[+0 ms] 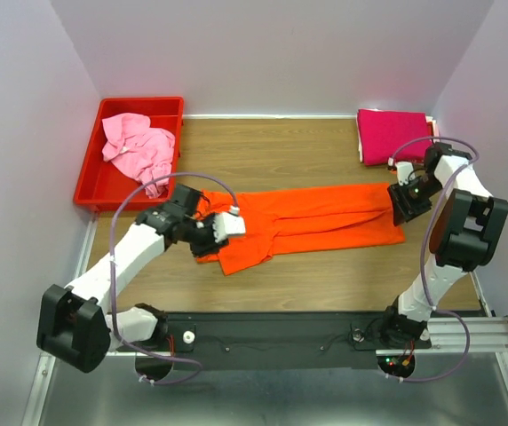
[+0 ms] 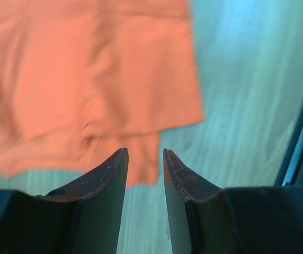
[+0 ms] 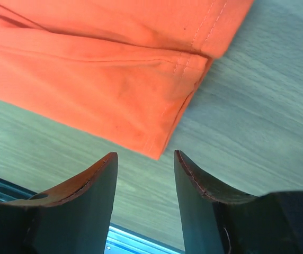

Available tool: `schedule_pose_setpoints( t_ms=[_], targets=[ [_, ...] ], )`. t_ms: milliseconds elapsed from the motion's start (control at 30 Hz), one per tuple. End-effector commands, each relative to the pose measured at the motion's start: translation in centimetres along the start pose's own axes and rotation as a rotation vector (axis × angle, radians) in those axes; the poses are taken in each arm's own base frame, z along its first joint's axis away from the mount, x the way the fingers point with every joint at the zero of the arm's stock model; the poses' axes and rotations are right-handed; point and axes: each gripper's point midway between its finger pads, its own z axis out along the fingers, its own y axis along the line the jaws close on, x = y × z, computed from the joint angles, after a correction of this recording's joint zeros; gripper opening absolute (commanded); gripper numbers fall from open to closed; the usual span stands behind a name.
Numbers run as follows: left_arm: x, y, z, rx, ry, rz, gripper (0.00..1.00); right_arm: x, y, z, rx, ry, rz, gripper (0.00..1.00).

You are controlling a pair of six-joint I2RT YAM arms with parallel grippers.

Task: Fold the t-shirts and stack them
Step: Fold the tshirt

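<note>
**Open grippers poised at either end of the orange shirt**

Nearest each wrist camera are the dark fingers themselves. The left gripper (image 2: pixel 143 153) has its jaws a little apart with nothing between them, and the right gripper (image 3: pixel 143 156) is parted wider, also empty. Both hang just above the cloth rather than on it.

The orange t-shirt (image 1: pixel 316 217) lies flat across the middle of the tabletop (image 1: pixel 325 275), already narrowed into a long band running left to right. That layout probably explains the arms' stations. The left gripper sits over the sleeve end and the right over the hemmed corner, so each can pinch its own end for a crosswise fold (a judgement, not something shown).

At the far right corner the magenta t-shirt (image 1: pixel 393 135) rests as a neat folded square, well apart from the work area. It looks like the base of the stack. The light pink t-shirt (image 1: pixel 137 149) lies crumpled inside the red bin (image 1: pixel 88 164) at the far left, seemingly waiting its turn.
</note>
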Motion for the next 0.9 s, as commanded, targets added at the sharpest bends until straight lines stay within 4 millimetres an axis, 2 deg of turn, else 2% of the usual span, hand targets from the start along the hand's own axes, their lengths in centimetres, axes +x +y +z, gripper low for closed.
schedule_pose_setpoints(
  t_ms=[0,67,100,133,300,467,567,600,667,700,733,800,867],
  targets=[
    [0.3,-2.9,3.0,0.085,0.073,0.054,0.45,-1.9,1.2,-3.5,-0.002,-0.106,0.016,0.53],
    [0.0,-3.2,4.1,0.093,0.077,0.069,0.45,-2.1,1.6,-3.9,-0.016,-0.117,0.023,0.53],
    [-0.1,-3.9,5.0,0.121,0.089,0.08,0.45,-2.2,1.8,-4.2,-0.023,-0.12,0.023,0.53],
    [-0.5,-3.8,5.7,0.109,0.082,0.094,0.45,-2.2,1.9,-4.3,-0.025,-0.118,0.027,0.53],
    [1.5,-5.1,8.7,0.155,0.182,0.12,0.45,-2.2,1.9,-4.4,-0.024,-0.117,0.033,0.52],
    [3.8,-6.0,10.2,0.196,0.253,0.122,0.45,-2.2,1.8,-4.3,-0.024,-0.11,0.036,0.52],
    [4.3,-6.1,10.3,0.2,0.267,0.127,0.36,-2.2,1.7,-4.2,-0.025,-0.108,0.036,0.52],
    [4.2,-6.0,10.3,0.199,0.266,0.127,0.31,-2.3,1.7,-4.2,-0.025,-0.108,0.036,0.52],
    [3.1,-5.7,9.6,0.195,0.249,0.136,0.09,-2.4,1.6,-4.2,-0.031,-0.111,0.038,0.52],
    [2.2,-5.3,9.1,0.188,0.241,0.139,0.05,-2.4,1.7,-4.1,-0.035,-0.111,0.037,0.52],
    [2.3,-5.3,8.7,0.189,0.245,0.138,0.01,-2.6,1.8,-4.2,-0.04,-0.115,0.037,0.52],
    [-0.8,-2.9,7.3,0.134,0.191,0.155,0.0,-3.0,2.5,-4.6,-0.079,-0.139,0.009,0.5],
    [-2.3,-1.3,6.5,0.109,0.168,0.156,0.0,-3.9,3.5,-4.9,-0.131,-0.185,-0.002,0.5]
  ],
)
